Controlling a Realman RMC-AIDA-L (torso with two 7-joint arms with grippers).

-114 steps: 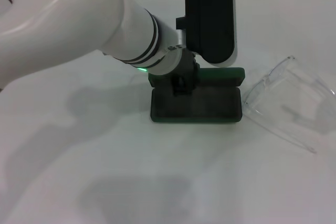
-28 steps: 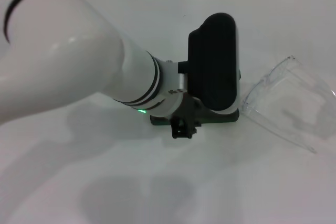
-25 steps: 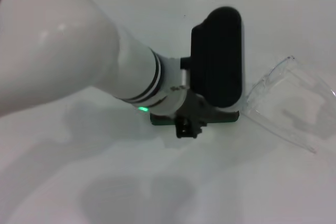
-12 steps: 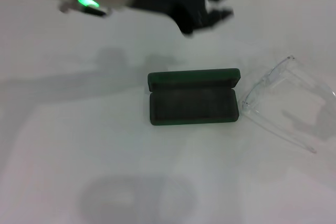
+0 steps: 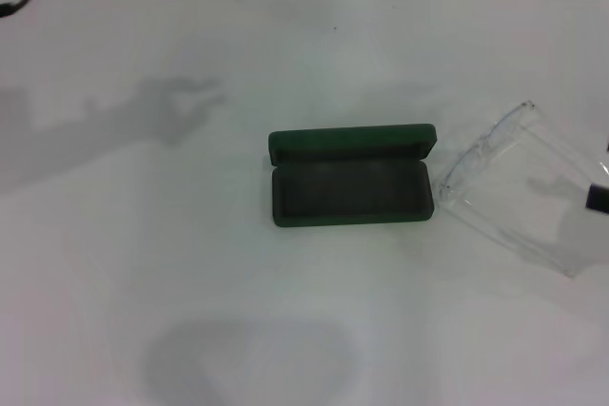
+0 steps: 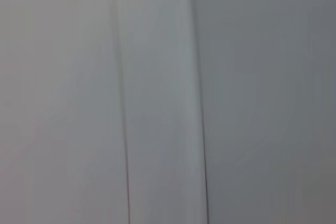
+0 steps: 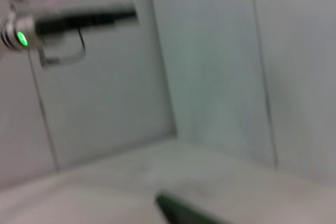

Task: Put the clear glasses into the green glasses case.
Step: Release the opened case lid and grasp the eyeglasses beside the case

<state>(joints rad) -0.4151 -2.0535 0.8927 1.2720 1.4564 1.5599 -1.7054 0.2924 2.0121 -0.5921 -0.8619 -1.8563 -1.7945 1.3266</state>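
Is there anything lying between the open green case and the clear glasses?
Nothing. In the head view the green glasses case lies open, and the clear glasses sit just off its right end, with only a narrow strip of bare white table between them.

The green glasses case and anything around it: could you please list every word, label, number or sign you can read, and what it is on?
None can be read.
The green glasses case lies open on the white table; only its dark inside and the lid's edge show, with no lettering visible.
The clear glasses beside it carry no visible marking.
The wrist views show blurred tiled wall, without text.
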